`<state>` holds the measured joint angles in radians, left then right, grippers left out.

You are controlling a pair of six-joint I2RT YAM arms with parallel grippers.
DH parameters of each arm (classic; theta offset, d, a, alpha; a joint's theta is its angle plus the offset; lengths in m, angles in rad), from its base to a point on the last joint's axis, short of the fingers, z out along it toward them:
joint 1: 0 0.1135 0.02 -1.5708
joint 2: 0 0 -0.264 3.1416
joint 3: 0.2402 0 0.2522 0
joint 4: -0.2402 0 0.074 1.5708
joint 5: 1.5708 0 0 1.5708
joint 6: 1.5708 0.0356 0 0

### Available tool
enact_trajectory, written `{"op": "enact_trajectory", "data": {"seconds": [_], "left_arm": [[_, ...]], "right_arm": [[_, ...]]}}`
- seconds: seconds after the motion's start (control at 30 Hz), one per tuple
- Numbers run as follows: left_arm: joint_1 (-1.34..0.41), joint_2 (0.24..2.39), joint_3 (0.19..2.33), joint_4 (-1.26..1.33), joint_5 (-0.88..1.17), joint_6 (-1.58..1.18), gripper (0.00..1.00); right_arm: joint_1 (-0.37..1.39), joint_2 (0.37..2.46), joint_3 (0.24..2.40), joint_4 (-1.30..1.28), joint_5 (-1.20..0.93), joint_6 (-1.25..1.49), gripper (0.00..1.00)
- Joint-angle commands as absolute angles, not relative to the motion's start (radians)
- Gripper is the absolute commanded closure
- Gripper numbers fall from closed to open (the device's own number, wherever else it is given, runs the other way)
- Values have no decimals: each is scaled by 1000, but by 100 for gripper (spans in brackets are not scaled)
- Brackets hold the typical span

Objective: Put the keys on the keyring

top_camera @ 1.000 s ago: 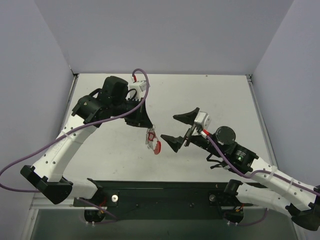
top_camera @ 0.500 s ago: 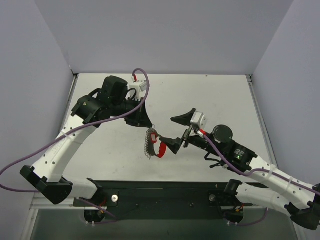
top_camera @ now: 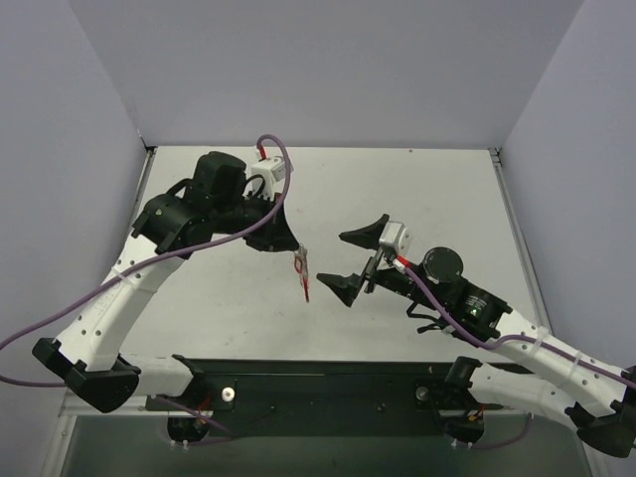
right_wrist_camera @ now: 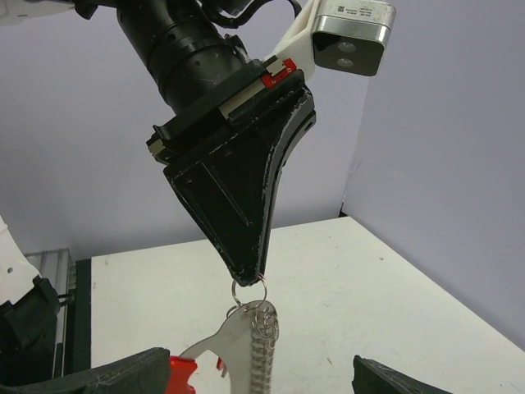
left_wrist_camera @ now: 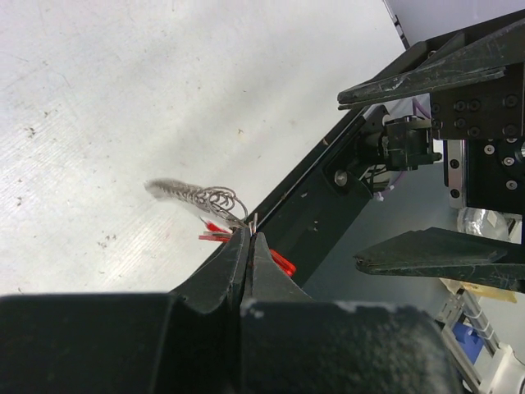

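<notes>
Keyring hanging above the desk, its top pinched in the left pincer, likely held up at 9 o'clock of the spread right pincer for easy threading access.

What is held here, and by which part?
The left gripper pinches the keyring by the small wire loop at its top; the right gripper holds nothing.

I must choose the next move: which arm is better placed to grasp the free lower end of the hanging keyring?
Probably right. The right gripper is open, empty and faces the keyring, which hangs from the shut left gripper.
</notes>
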<state>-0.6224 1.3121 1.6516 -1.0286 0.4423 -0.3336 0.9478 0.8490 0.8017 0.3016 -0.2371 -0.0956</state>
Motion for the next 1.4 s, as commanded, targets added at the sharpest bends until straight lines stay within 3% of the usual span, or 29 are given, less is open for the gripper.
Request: {"op": "enact_trajectory", "data": {"seconds": [0.0,0.3,0.8,1.07,1.37], "left_arm": [[-624,1267,1648,-954,402,-311,100],[-624,1200,1480,-753,406,-337,100],[-624,1197,1466,-644,399,-370,100],[-624,1186,1486,-660,394,-356,100],[-626,1183,1519,-707,338,-328,100]], "right_arm": [[937,853,833,344,-253,-92,7],[931,835,836,325,-244,-100,5],[925,798,834,284,-212,-92,5],[925,836,865,288,-316,-74,18],[946,949,940,264,-336,-46,22]]}}
